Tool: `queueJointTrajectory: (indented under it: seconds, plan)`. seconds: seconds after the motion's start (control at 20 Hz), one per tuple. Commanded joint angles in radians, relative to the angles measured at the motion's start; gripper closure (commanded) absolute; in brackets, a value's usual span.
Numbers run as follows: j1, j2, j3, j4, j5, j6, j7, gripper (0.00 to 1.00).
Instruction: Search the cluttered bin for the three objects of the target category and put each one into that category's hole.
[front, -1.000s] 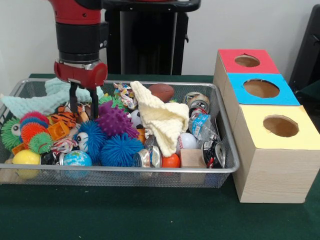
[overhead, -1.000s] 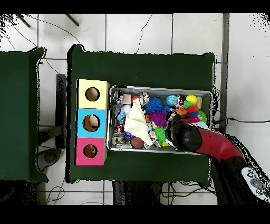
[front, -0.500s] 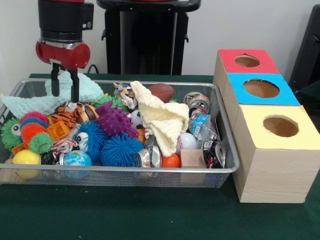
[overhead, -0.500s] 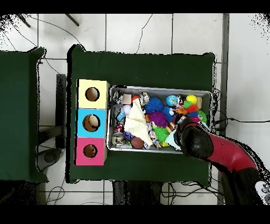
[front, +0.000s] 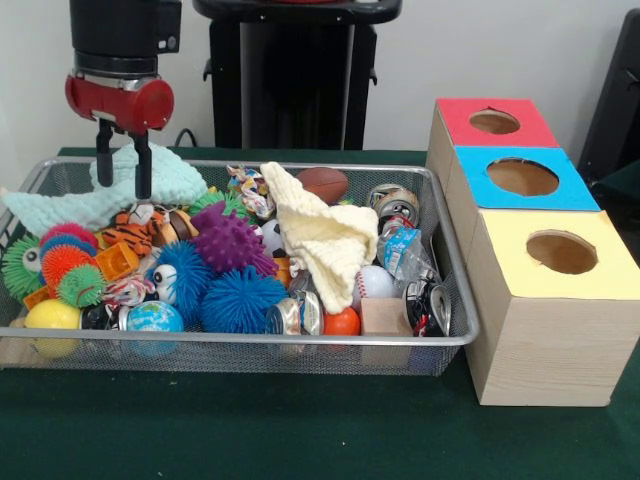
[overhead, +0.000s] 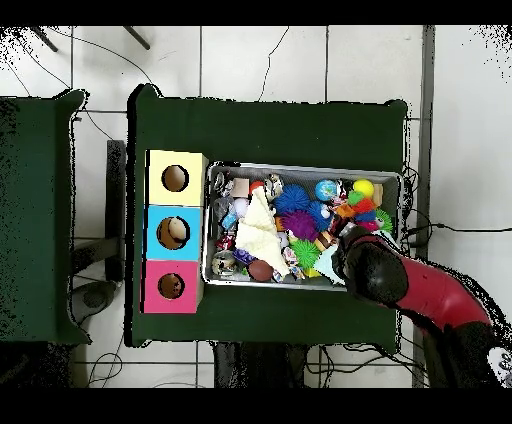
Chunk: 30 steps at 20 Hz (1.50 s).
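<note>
The wire mesh bin (front: 300, 340) is packed with toys. An orange black-striped plush tiger (front: 130, 236) lies at its left, between the light blue knitted cloth (front: 100, 195) and the spiky balls. My gripper (front: 123, 190) hangs above the bin's far left corner, over the blue cloth and just behind the tiger. It is open and empty. In the overhead view the arm's head (overhead: 372, 265) covers the gripper and that corner of the bin (overhead: 300, 168). No other plush animal shows clearly.
Three wooden boxes stand right of the bin, with holes in red (front: 494, 121), blue (front: 522, 176) and yellow (front: 561, 251) tops. A cream cloth (front: 325, 240), purple (front: 228, 240) and blue (front: 240, 298) spiky balls, cans, a football (front: 323, 183) and a globe ball (front: 155, 317) fill the bin.
My gripper has risen out of the bin from beside the tiger and shifted left and back, empty. The tiger stays in the bin.
</note>
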Motion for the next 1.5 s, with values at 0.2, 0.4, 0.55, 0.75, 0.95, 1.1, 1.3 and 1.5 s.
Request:
queueJointTrajectory:
  seconds: [0.2, 0.4, 0.55, 0.75, 0.95, 1.1, 1.3, 1.5]
  plan:
    - [0.005, 0.112, 0.027, -0.010, -0.037, -0.050, 0.052, 0.00]
    - [0.005, 0.144, 0.022, -0.026, -0.046, -0.073, 0.052, 0.00]
    - [0.009, 0.157, 0.018, -0.035, -0.048, -0.081, 0.050, 0.00]
    - [0.016, 0.168, 0.010, -0.040, -0.048, -0.092, 0.052, 0.00]
    - [0.022, 0.173, 0.007, -0.042, -0.048, -0.097, 0.052, 0.00]
    - [0.024, 0.173, 0.006, -0.046, -0.047, -0.095, 0.050, 0.00]
    - [0.018, 0.173, 0.011, -0.047, -0.046, -0.091, 0.041, 0.00]
    - [0.010, 0.156, 0.017, -0.048, -0.042, -0.065, 0.028, 0.00]
